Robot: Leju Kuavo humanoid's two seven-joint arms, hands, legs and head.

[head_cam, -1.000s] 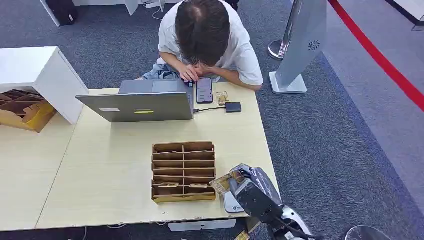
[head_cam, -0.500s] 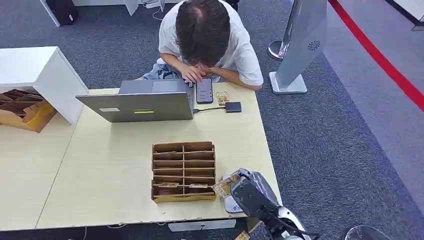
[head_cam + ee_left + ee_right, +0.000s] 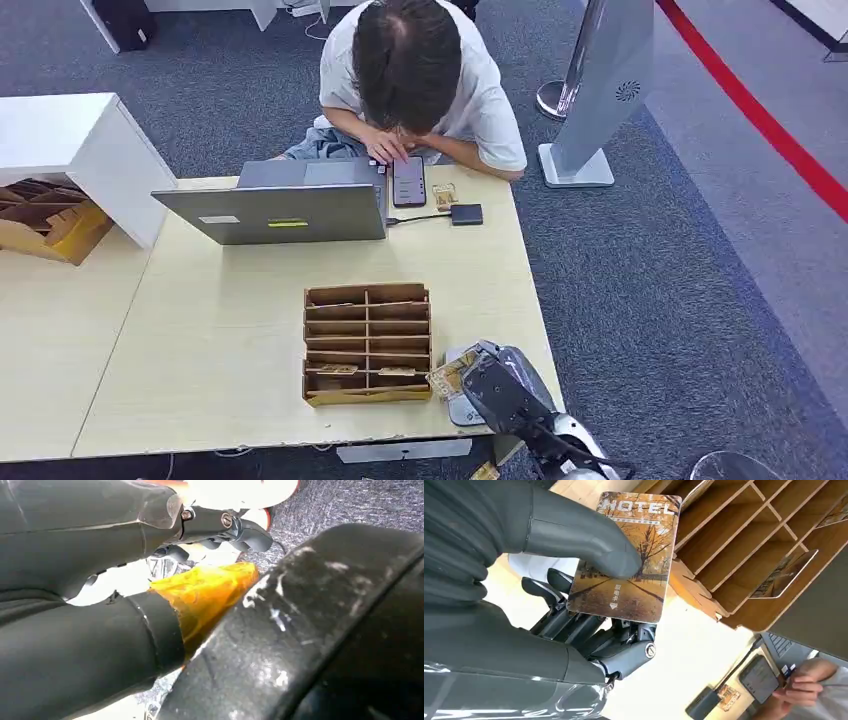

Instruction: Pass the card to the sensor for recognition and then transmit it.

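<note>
At the table's [image 3: 230, 360] near right corner, the right hand [image 3: 500, 388] pinches the hotel card [image 3: 626, 555] between thumb and fingers, just beside the wooden card rack [image 3: 367, 343], over a white sensor pad [image 3: 462, 410].

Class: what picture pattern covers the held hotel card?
Orange autumn trees along a path on the hotel card; clearest in right wrist view.

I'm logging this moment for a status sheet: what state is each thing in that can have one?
Right robot hand: holds the card, thumb pressed on its face.
Hotel card: held, beside the organizer.
Wooden organizer: on the table, cards in its two nearest slots.
Laptop: lid open, cable plugged in.
Phone: screen lit, the person's hand at it.
Left robot hand: fingers in view, state unclear.
</note>
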